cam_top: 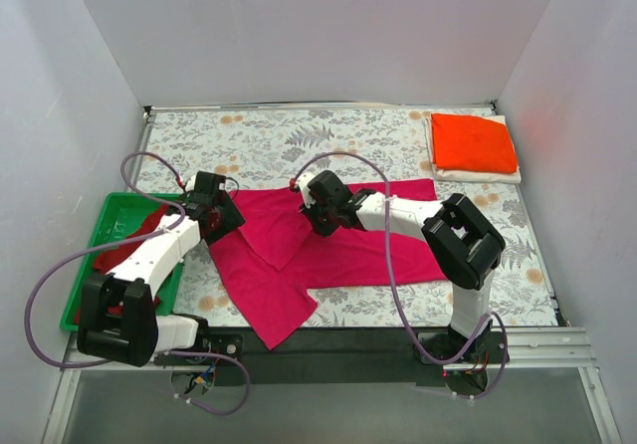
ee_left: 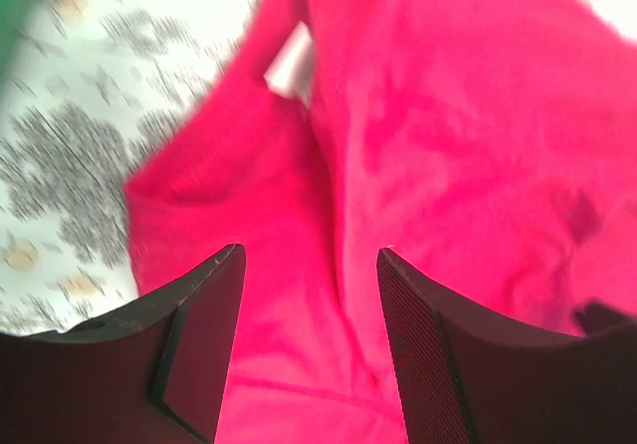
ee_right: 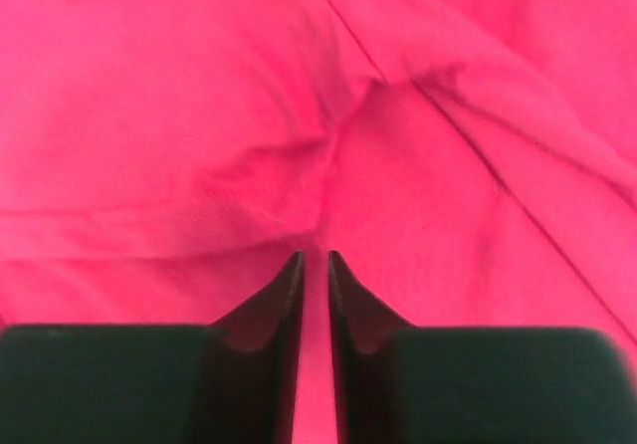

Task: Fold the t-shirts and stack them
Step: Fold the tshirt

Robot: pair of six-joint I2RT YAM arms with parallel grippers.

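A magenta-pink t-shirt [cam_top: 348,245] lies spread and partly folded across the middle of the table. My left gripper [cam_top: 214,210] hovers over its left edge near the collar, open, with pink cloth [ee_left: 448,115] and a white label [ee_left: 291,61] below its fingers [ee_left: 199,344]. My right gripper [cam_top: 317,210] hovers over the shirt's upper middle. Its jaws [ee_right: 316,257] are almost together, just above a gathered ridge of the cloth [ee_right: 149,86]. An orange-red t-shirt [cam_top: 473,142] lies folded on a white t-shirt [cam_top: 478,175] at the back right. A darker red t-shirt [cam_top: 124,245] sits crumpled in the tray.
A green plastic tray [cam_top: 109,210] stands at the left edge beside the left arm. The table wears a floral cloth [cam_top: 299,140]. White walls close in the left, back and right sides.
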